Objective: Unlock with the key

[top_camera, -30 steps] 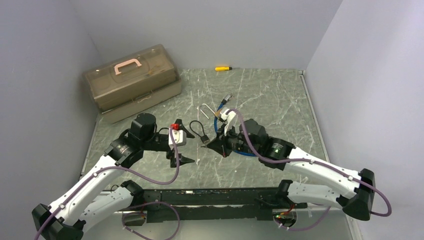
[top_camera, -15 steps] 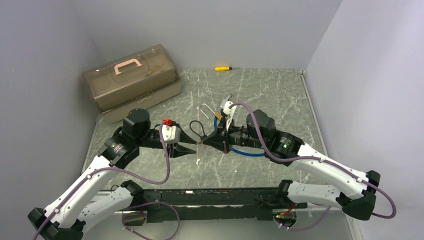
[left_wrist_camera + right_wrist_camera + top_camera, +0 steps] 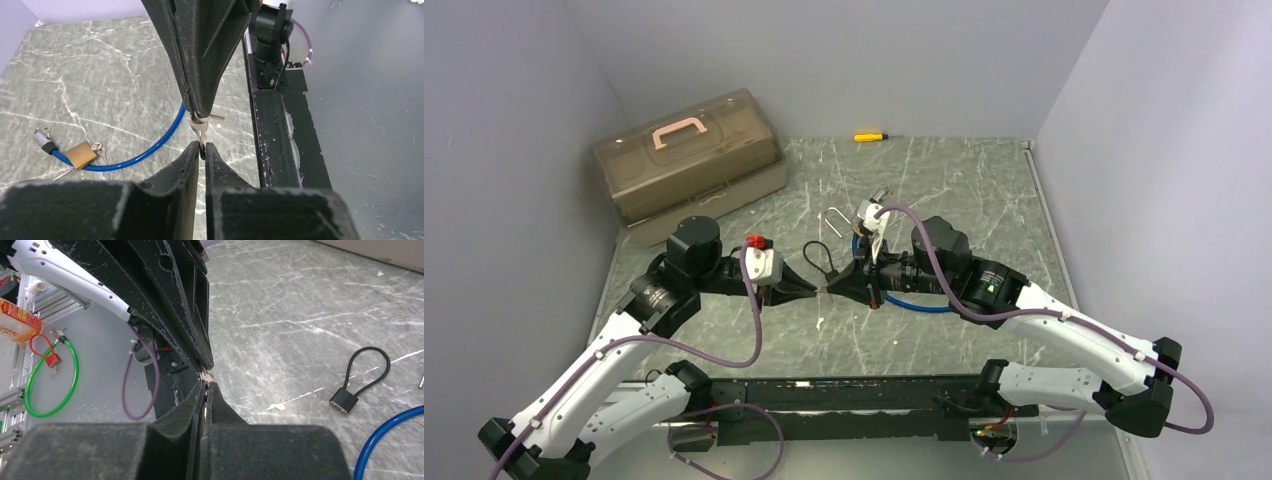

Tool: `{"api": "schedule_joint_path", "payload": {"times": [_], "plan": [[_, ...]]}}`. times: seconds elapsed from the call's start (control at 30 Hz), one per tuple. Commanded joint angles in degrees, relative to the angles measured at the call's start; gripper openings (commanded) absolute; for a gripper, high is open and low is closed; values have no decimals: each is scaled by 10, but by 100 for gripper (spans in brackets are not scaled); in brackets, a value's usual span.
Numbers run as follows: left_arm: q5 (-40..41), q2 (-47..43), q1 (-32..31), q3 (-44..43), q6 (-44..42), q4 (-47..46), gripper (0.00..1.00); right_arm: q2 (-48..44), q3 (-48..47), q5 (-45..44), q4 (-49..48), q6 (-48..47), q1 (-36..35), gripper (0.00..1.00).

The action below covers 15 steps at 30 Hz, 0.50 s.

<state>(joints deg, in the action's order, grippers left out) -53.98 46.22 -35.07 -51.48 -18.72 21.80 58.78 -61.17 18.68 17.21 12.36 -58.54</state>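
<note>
Left pincer (image 3: 202,148) is closed down on the key (image 3: 199,127) at its tip; right pincer (image 3: 205,386), shut, holds its other end, above the tabletop (image 3: 100,75). Seat the left grip squarely before the right releases.

Tabletop (image 3: 964,190) — grey-green marble-pattern surface with white veining, flat. Enclosed on three sides by plain pale lavender-grey panels: back wall (image 3: 844,60), left wall (image 3: 504,200), right wall (image 3: 1164,150). Lighting even, diffuse — soft shadows only.

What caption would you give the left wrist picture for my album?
Left gripper and right gripper both pinch one small key near the blue cable lock.
</note>
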Motion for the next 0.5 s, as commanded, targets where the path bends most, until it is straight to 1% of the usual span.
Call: {"api": "schedule_joint_path", "payload": {"times": [0.0,0.23,0.33,0.37,0.47], "plan": [[-5,-10,3,-27,1,-12,12,1,-33,18,-5,-14,0,0],[-12,-9,5,-33,-5,2,6,4,-31,23,-5,-19,-2,0],[-9,-9,6,-34,-8,7,0,3,-31,28,-3,-24,-3,0],[-8,-11,8,-33,-9,7,0,2,-30,31,-4,-25,-3,0],[-8,-12,10,-31,-7,3,0,-10,-21,36,-13,-31,-3,5]]}}
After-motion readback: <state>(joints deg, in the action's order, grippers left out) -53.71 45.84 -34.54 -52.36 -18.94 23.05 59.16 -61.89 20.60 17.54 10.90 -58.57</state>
